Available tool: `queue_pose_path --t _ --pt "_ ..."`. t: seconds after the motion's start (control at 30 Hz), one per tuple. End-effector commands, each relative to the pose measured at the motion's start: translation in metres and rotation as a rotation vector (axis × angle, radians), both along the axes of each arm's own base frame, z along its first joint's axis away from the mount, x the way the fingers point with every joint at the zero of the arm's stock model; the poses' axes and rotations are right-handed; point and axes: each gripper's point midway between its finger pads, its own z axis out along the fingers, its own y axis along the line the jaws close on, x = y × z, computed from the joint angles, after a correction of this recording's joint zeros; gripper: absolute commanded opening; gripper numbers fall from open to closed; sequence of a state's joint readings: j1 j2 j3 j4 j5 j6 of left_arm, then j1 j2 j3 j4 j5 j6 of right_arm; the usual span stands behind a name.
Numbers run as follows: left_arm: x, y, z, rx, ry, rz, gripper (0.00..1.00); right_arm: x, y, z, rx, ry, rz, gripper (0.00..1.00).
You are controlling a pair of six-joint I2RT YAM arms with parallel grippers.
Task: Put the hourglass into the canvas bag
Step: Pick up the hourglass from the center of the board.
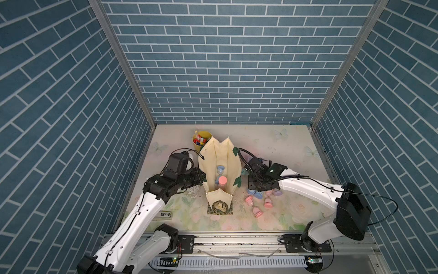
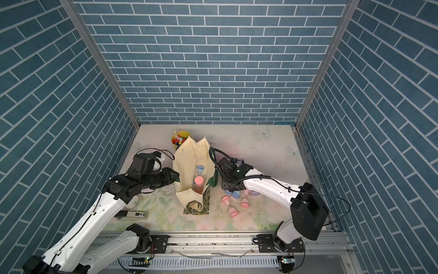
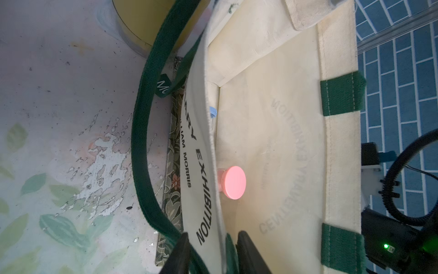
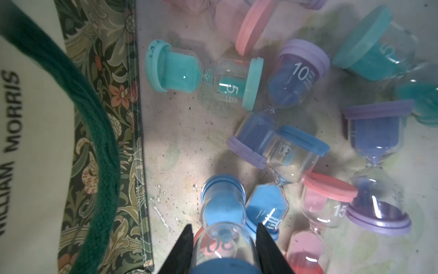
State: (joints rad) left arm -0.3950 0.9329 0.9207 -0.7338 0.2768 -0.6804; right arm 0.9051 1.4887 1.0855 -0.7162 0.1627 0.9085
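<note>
The cream canvas bag (image 1: 220, 161) (image 2: 189, 161) stands open in the middle of the table, with green straps and a dark floral print low down. In it stand a pink-capped hourglass (image 1: 222, 181) (image 3: 234, 182) and a blue one (image 1: 220, 169). My left gripper (image 3: 212, 251) (image 1: 204, 176) is at the bag's left rim, open around the canvas wall and a green strap. To the right of the bag, my right gripper (image 4: 224, 225) (image 1: 254, 189) is low over a heap of hourglasses. It is shut on the glass bulb of a blue-sand hourglass (image 4: 222, 206).
Several loose hourglasses lie right of the bag: pink (image 1: 249, 201), purple (image 1: 277, 192), teal (image 4: 203, 73). A yellow cup of markers (image 1: 201, 141) stands behind the bag's left corner. A small white and black device (image 1: 164, 214) lies at the front left. Brick walls close three sides.
</note>
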Motion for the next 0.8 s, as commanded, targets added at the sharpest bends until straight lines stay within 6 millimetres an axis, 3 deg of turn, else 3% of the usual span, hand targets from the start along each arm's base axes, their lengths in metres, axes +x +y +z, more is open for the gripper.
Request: queue_pose_path --t 0.0,0.43,0.77 --pt "-0.002 0.005 0.006 0.031 -0.003 -0.005 0.39 0.006 -0.012 0.017 0.012 -0.053 -0.041 0.26" --pt "0.012 0.007 0.011 0.072 0.009 0.020 0.42 0.021 -0.052 0.063 0.131 -0.172 -0.140 0.25" --pt "0.027 0.008 0.005 0.085 0.035 0.064 0.41 0.049 -0.060 0.101 0.179 -0.187 -0.155 0.25"
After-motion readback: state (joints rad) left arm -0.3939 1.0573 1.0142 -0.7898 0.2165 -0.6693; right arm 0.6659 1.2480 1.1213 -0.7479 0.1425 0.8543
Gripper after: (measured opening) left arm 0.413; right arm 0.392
